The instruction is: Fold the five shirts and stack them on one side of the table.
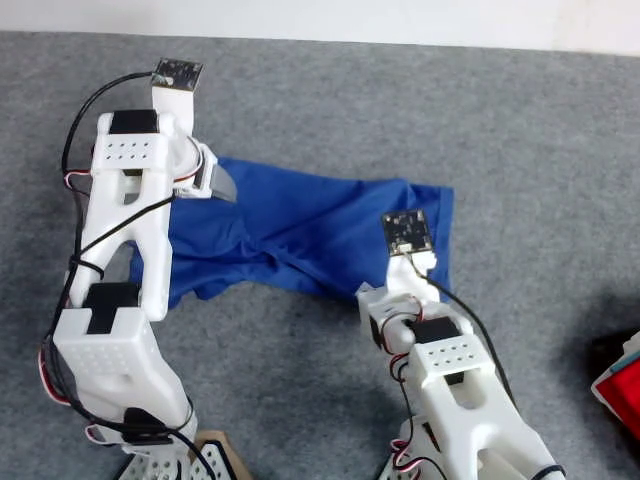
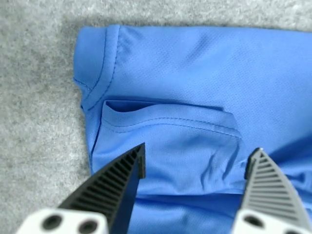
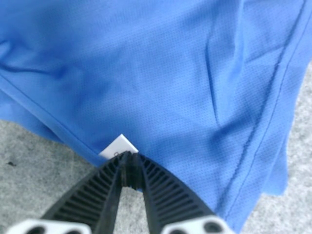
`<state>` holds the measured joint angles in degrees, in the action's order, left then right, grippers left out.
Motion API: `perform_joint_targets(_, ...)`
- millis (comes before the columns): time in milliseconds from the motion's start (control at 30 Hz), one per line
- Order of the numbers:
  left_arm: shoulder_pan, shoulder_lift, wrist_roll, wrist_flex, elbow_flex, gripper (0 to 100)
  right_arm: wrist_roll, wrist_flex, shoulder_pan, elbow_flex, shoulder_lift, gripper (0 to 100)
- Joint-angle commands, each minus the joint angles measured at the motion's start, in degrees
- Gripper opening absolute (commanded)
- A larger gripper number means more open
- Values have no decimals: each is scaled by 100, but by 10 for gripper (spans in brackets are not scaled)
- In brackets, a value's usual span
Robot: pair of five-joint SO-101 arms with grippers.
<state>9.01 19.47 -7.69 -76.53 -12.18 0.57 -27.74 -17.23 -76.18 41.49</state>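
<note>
High view first: the blue shirt (image 1: pixel 300 235) lay crumpled and doubled over lengthwise on the grey table (image 1: pixel 300 380), partly folded. The left gripper (image 1: pixel 213 178) hung over the shirt's far corner and the right arm (image 1: pixel 450 370) leaned in at the shirt's near edge. A red thing (image 1: pixel 620 385) sat well apart from the shirt, nothing to snag on. Left wrist view: fingers wide apart above the shirt's collar end, a loose flap (image 2: pixel 165 114) lying doubled over right beneath them. Thin knit, light and floppy by the look of it, so it would sag and slide unless taken at a stitched edge. Right wrist view: the right gripper (image 3: pixel 130 158) was pinched together on the shirt's hem, just beside a white label (image 3: pixel 119 146). A good spot, I'd say, that seam gives some bite. The arms themselves looked the likeliest obstacle, both crowding the shirt.
</note>
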Motion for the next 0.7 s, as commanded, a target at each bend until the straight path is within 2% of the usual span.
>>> perform_joint_targets(0, 259, -84, 246, 26, -224, 314, -70, 4, -57, 75, 75, 7)
perform_joint_targets(100, 435, -251, 369, -615, -251, 212, -70, 4, -57, 75, 75, 7)
perform_joint_targets(200, 444, -611, 343, -1178, 189, 23, -70, 4, -57, 75, 75, 7)
perform_joint_targets(233, 453, -760, 220, -1266, 444, 1, -70, 4, -57, 75, 75, 7)
perform_joint_targets(267, 453, -936, -18, -1284, 778, 29, -70, 4, -66, 75, 75, 7)
perform_joint_targets(333, 479, -1393, -352, -1248, 1490, 7, -70, 4, -119, 66, 75, 7)
perform_joint_targets(567, 857, -3503, -782, -536, 3741, 7, -70, 4, -119, 57, 75, 7)
perform_joint_targets(667, 884, -3802, -923, 316, 4919, 7, -70, 4, -101, 40, 101, 7)
